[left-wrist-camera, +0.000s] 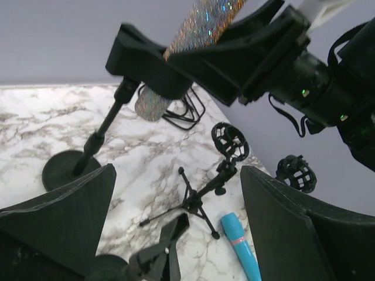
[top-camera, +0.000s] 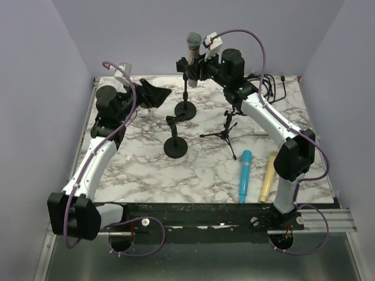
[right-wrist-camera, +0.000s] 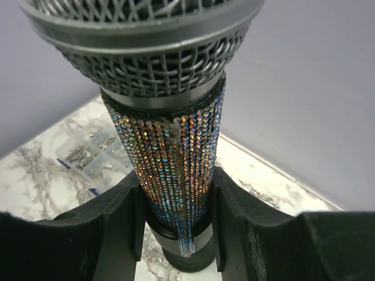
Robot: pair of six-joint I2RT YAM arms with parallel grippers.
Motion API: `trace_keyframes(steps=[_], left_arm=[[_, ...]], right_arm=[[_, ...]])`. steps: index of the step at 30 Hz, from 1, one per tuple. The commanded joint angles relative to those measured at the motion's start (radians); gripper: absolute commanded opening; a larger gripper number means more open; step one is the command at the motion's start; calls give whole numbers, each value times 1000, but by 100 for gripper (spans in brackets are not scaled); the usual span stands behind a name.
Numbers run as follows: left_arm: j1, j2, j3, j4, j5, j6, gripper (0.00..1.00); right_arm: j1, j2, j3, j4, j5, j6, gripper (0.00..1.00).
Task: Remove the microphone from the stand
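The microphone (top-camera: 193, 45) has a grey mesh head and a glittery body. It stands upright in the clip of a black round-base stand (top-camera: 185, 108) at the back middle of the table. My right gripper (top-camera: 196, 67) is shut on the microphone's body (right-wrist-camera: 176, 158), just above the clip (right-wrist-camera: 183, 257). The left wrist view shows the glittery body (left-wrist-camera: 202, 23) passing through the clip (left-wrist-camera: 146, 61), with its lower end below. My left gripper (top-camera: 158, 93) is open and empty, left of the stand and apart from it; its fingers (left-wrist-camera: 64, 211) frame the table below.
A shorter round-base stand (top-camera: 176, 146) and a small tripod stand (top-camera: 225, 132) stand mid-table. A blue microphone (top-camera: 244, 175) and a yellow one (top-camera: 268, 175) lie at the front right. Cables (top-camera: 272, 88) lie at the back right. A clear parts box (right-wrist-camera: 88, 155) sits left of the tall stand.
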Motion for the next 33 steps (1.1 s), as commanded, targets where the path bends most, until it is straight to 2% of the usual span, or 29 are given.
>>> trace_keyframes(steps=[1, 4, 8, 14, 24, 30, 33], left_arm=[[44, 154, 189, 151, 223, -42, 90], [44, 299, 344, 97, 324, 19, 90], [49, 439, 466, 88, 407, 108, 90], [72, 508, 490, 192, 476, 232, 90], [111, 672, 645, 101, 612, 419, 93], [126, 799, 812, 82, 709, 426, 93], [125, 853, 863, 146, 757, 378, 93]], right_arm=[[-30, 5, 39, -150, -266, 63, 1], [-49, 35, 70, -164, -314, 68, 1], [-75, 70, 120, -180, -401, 83, 1], [-81, 119, 193, -233, -451, 63, 1], [-83, 178, 257, -290, -478, 24, 1], [-82, 211, 318, -321, -499, -6, 1], [-83, 222, 335, -332, -502, -10, 1]])
